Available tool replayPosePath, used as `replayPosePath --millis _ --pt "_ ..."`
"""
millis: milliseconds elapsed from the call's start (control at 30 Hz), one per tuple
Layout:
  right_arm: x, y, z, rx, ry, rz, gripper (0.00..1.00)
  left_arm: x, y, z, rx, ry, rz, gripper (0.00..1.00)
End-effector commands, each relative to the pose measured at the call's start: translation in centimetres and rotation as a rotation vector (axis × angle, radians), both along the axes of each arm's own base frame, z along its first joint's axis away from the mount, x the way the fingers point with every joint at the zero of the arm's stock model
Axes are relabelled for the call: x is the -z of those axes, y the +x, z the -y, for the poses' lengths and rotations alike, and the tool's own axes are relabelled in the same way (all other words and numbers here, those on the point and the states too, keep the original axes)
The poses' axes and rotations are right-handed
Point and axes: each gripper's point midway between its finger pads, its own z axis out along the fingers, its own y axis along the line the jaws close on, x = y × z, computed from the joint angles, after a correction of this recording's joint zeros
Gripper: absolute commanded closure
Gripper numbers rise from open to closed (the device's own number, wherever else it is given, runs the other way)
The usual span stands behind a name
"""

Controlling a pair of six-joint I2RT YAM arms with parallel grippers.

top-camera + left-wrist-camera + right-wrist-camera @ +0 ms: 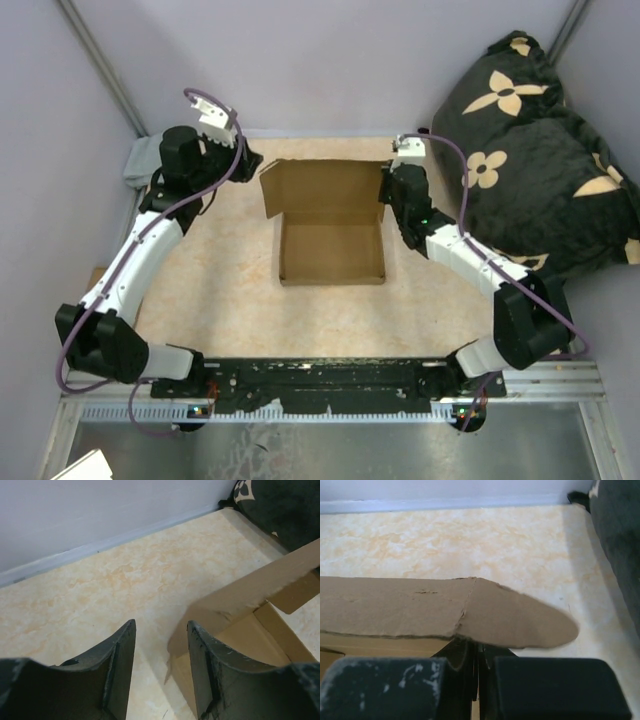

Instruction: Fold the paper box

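Note:
The paper box (332, 240) lies mid-table as a brown tray with raised walls, its lid flap standing open at the back. My left gripper (247, 163) is open and empty just off the box's back left corner. In the left wrist view its fingers (125, 650) frame bare table, with the box (250, 640) to the right. My right gripper (386, 192) is at the box's back right corner. In the right wrist view its jaws (477, 652) are pressed together under a rounded flap (520, 617), seemingly pinching a cardboard edge.
A black cushion with tan flowers (540, 150) fills the right back corner, close behind the right arm. A grey cloth (140, 160) lies at the left back. Walls close the back and left. A black rail (330, 378) runs along the near edge.

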Motion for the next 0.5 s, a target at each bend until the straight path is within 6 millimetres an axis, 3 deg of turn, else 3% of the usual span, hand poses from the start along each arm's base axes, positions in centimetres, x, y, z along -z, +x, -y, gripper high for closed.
replayPosePath --millis 0,133,267,467 --pt "-5.1 0.9 1.8 0.161 0.187 0.178 1.0 -1.3 -1.8 -0.8 -0.014 0.0 0.026 0.47" --pt "-6.0 0.6 2.4 0.186 0.209 0.216 1.0 -0.8 -3.2 -1.5 -0.032 -0.002 0.02 0.44" --pt "-6.8 0.4 2.4 0.176 0.219 0.231 1.0 1.1 -4.2 -0.5 0.036 -0.008 -0.048 0.45" --pt "-8.0 0.6 1.4 0.115 0.19 0.244 1.0 3.6 -2.4 -0.1 0.015 -0.023 -0.068 0.44"
